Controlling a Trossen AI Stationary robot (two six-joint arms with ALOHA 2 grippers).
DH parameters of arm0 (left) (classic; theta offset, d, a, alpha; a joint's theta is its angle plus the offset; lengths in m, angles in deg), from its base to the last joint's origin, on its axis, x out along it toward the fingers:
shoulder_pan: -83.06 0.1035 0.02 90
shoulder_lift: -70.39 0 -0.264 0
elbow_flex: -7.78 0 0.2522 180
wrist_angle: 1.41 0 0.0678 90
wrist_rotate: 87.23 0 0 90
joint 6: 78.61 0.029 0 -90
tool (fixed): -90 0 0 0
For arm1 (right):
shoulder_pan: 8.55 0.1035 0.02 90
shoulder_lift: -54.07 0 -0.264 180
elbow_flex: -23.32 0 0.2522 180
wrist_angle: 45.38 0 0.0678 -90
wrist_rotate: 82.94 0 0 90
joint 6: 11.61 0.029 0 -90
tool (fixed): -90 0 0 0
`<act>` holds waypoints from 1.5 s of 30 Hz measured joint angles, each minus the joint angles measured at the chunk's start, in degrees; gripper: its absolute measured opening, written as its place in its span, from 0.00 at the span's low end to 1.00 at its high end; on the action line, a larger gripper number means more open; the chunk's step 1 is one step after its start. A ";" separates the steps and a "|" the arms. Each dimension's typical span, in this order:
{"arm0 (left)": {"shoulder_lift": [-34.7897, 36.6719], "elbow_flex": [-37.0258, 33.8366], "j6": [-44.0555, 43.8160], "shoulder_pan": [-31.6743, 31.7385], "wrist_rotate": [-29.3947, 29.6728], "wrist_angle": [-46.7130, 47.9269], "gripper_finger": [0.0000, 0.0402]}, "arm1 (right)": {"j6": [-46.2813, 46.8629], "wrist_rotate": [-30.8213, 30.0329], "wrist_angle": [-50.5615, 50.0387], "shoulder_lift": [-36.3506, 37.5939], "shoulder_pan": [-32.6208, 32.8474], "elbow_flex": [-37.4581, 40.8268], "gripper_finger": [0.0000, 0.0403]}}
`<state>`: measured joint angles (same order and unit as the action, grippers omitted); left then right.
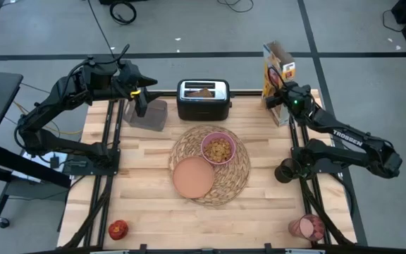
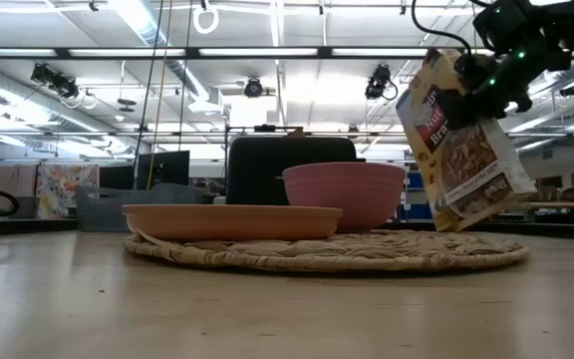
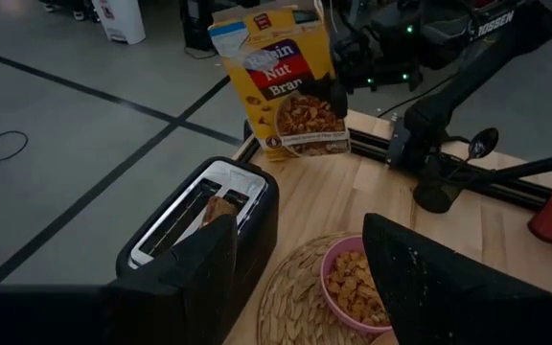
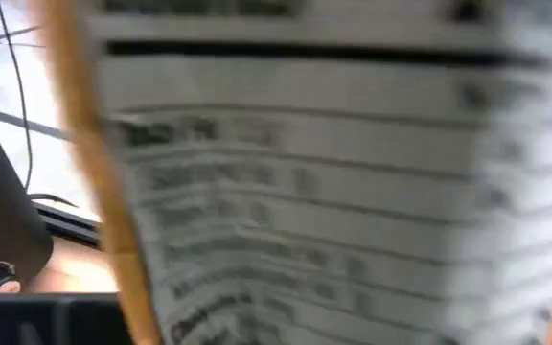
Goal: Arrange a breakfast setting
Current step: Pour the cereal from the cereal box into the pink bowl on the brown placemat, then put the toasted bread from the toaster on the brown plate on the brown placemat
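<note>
DONE: round woven straw placemat (image 1: 220,176) mid-bench carries cereal-filled pink bowl (image 1: 218,148) and salmon-tan plate (image 1: 193,176) | LEFT: toast slice (image 1: 201,91) sits in black-and-silver toaster (image 1: 203,99), small red apple (image 1: 118,228) and translucent pinkish-red cup (image 1: 307,227) wait at near corners | NOW: right gripper (image 1: 282,90) at yellow cereal box (image 1: 277,79), hold unclear; left gripper (image 3: 300,278) apart, empty.

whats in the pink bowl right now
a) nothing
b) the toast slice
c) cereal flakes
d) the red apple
c: the high view shows the pink bowl on the woven placemat filled with tan cereal flakes, while the red apple sits at the table's near left corner and the toast slice is in the toaster.
</note>
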<state>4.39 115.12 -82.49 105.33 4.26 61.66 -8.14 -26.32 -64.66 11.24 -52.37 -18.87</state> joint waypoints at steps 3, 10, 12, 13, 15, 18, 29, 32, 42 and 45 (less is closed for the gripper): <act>0.00 0.00 -0.60 0.00 -0.02 0.01 0.58 | 2.08 1.65 -4.91 0.02 -0.47 -2.59 0.58; 0.00 0.00 -1.59 0.00 -0.02 0.04 0.58 | 3.53 5.17 -19.17 -0.02 -0.54 -8.82 0.76; 0.00 0.00 -1.90 0.00 -0.04 0.04 0.58 | 4.24 6.49 -23.76 -0.02 -0.54 -11.41 0.78; 0.00 0.00 -2.03 0.00 -0.04 0.01 0.58 | 4.72 6.98 -26.45 -0.05 -0.54 -12.99 0.79; 0.00 0.00 -2.71 0.00 -0.04 0.01 0.58 | 5.93 7.94 -32.29 -0.07 -0.54 -16.41 0.79; 0.00 0.00 -2.99 0.01 -0.03 -0.03 0.58 | 8.04 9.61 -41.36 -0.30 -0.54 -22.03 0.79; 0.00 0.00 -3.05 0.00 -0.03 -1.98 0.58 | 8.57 12.73 -58.80 -1.06 -0.54 -36.96 0.79; 0.00 0.00 -3.31 0.02 -0.03 -2.10 0.58 | 7.09 12.80 -59.78 -1.05 -0.54 -41.22 0.79; -3.81 -0.04 -4.58 -0.68 -2.33 -8.60 0.58 | 4.37 21.35 -54.77 -0.94 -0.51 -52.88 0.79; -7.13 -0.02 -4.27 -0.55 -6.97 -11.48 0.58 | 2.63 28.59 -47.33 -0.20 -0.51 -54.81 0.79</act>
<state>-2.74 115.10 -86.76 104.78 -2.71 50.18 -5.51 2.27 -111.99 11.04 -52.88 -73.68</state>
